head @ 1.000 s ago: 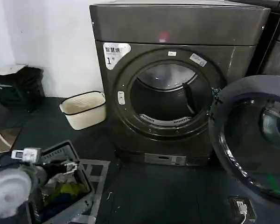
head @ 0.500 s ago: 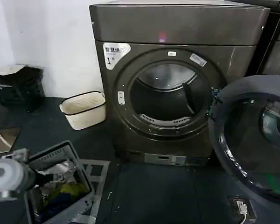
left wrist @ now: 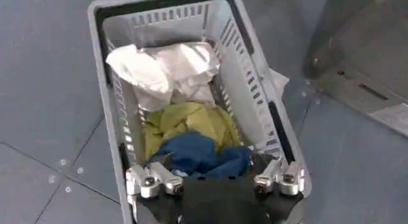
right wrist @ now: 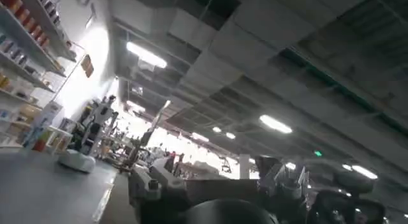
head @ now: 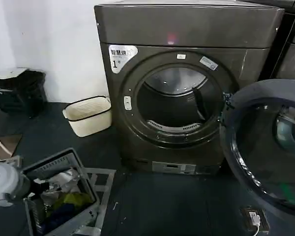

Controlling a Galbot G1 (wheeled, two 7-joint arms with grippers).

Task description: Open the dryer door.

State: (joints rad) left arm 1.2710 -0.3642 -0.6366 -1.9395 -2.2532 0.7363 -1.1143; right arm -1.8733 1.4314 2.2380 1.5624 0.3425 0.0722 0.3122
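One big boxy dark grey-bronze dryer (head: pixel 187 83) with a white "1" sticker fills the upper centre of my head view, its round opening bare. Its large round door (head: pixel 265 147), dark tinted glass in a wide ring, hangs swung fully open at the right edge. My left gripper (left wrist: pixel 213 180) hovers with fingers spread, pinching nothing, over a grey plastic laundry basket (head: pixel 59 196) of white, yellow-green and blue clothes at lower left. My right gripper (right wrist: pixel 217 184) points at a ceiling, fingers apart.

Grey-bronze dryer (head: pixel 187 29), cream bin (head: pixel 88 115)
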